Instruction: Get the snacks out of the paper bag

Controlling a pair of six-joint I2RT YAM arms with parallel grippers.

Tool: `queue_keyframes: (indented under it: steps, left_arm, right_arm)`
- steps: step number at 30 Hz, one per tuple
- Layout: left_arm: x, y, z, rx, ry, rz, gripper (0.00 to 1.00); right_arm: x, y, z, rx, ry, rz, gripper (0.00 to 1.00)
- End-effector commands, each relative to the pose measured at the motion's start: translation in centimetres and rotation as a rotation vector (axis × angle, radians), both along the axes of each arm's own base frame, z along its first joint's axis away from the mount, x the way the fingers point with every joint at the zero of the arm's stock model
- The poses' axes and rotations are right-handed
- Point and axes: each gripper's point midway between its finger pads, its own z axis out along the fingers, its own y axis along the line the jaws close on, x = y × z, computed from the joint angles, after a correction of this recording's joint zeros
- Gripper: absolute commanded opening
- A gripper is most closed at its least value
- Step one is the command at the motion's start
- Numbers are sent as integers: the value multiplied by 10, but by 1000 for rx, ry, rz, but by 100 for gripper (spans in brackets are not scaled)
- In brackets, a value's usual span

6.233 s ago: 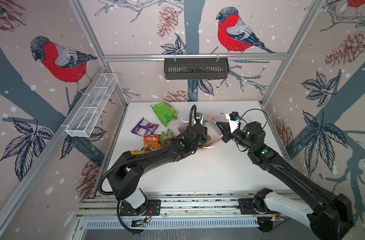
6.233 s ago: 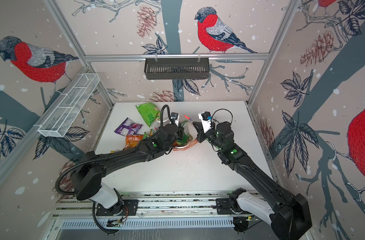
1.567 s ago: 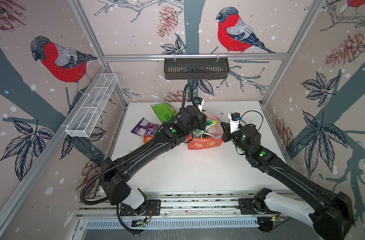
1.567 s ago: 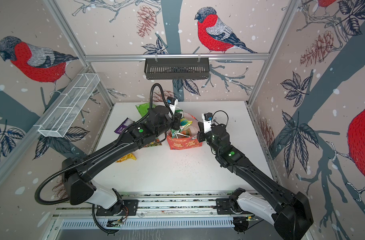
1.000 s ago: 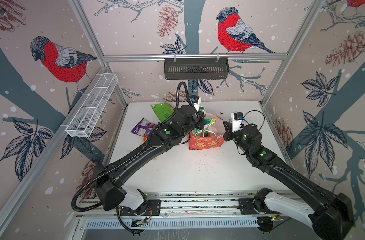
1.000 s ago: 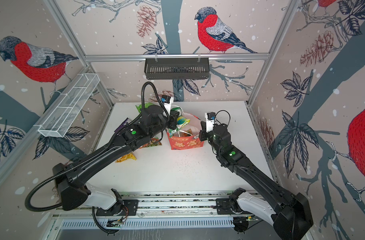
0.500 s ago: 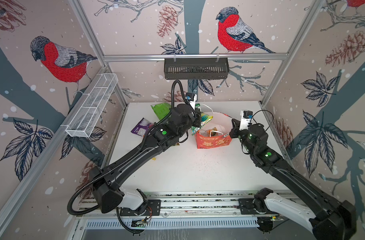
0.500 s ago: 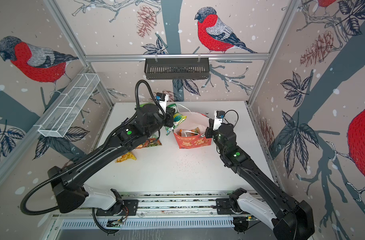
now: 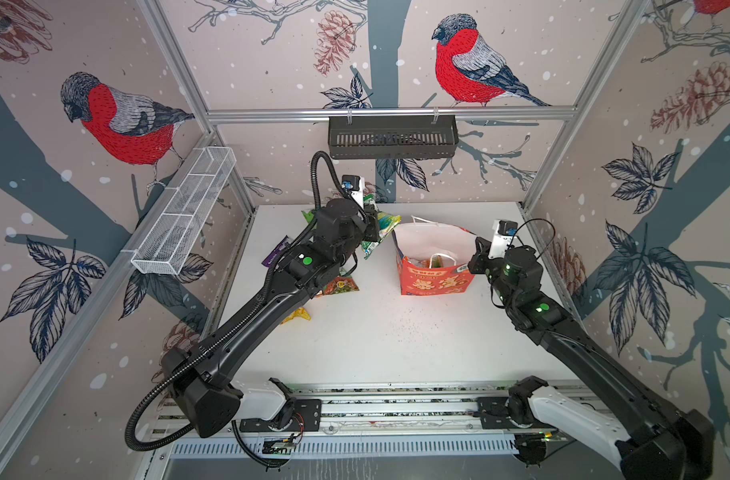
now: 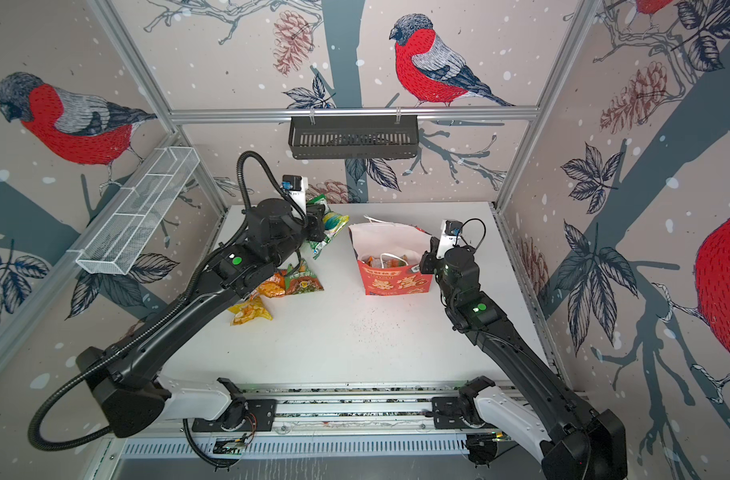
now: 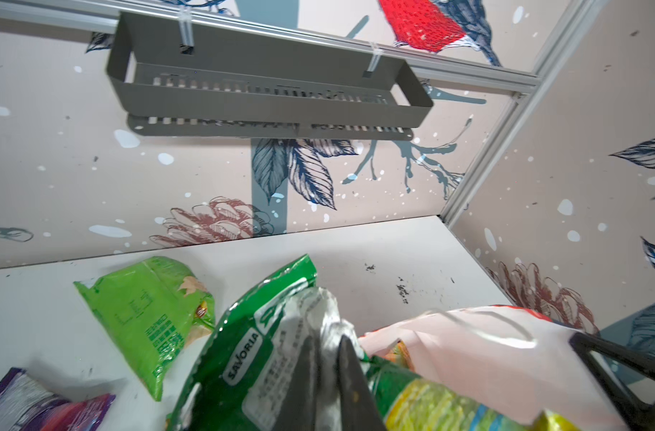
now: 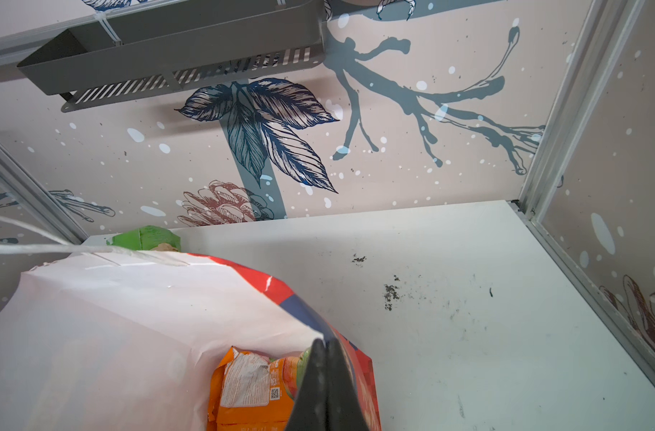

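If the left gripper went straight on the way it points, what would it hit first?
Past the green packet the left gripper holds, probably the back wall; depth is unclear.

Left pincer pinches a dark green packet beside the paper bag.

bright, even, soft light from above fills the enclosure. in both top views the table is pale with only faint, soft shadows, and the frame rails splay toward the corners from a wide lens. in the left wrist view the green packet and paper bag, close to the lens, are blurred, while the far wall is sharp. in the right wrist view the bag's white inside looks washed out.
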Motion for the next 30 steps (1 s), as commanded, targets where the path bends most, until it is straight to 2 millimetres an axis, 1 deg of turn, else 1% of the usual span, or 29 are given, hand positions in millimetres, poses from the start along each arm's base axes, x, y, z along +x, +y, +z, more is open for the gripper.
queue_keyframes:
  steps: [1,2,5,10,14,17,21,22,23,27,30]
  left_arm:
    - [4,29,1,-37,-9,85,0]
    - [5,39,-4,-40,-4,108,0]
    - [8,61,-21,-59,32,145,0]
    - [18,99,-60,-50,100,255,0]
    - [21,125,-84,-59,127,337,0]
    - [27,139,-106,-64,163,374,0]
    - [35,151,-136,-70,220,402,0]
    - [39,154,-137,-72,216,413,0]
    - [38,158,-152,-60,240,427,0]
    - [46,172,-183,-65,306,467,0]
    - [50,174,-195,-78,336,484,0]
  right_arm:
    - [2,-6,8,22,-28,-22,0]
    - [3,-8,8,25,-27,-26,0]
    - [4,-9,7,27,-24,-27,0]
    - [4,-8,7,36,-21,-16,0]
    - [4,-9,4,32,-9,-14,0]
    - [3,-8,2,32,-1,-8,0]
    - [3,-5,2,34,1,10,0]
    - [3,-4,1,32,5,16,0]
    - [4,-3,1,32,8,18,0]
    - [4,0,-1,31,22,33,0]
    - [5,2,-6,29,41,43,0]
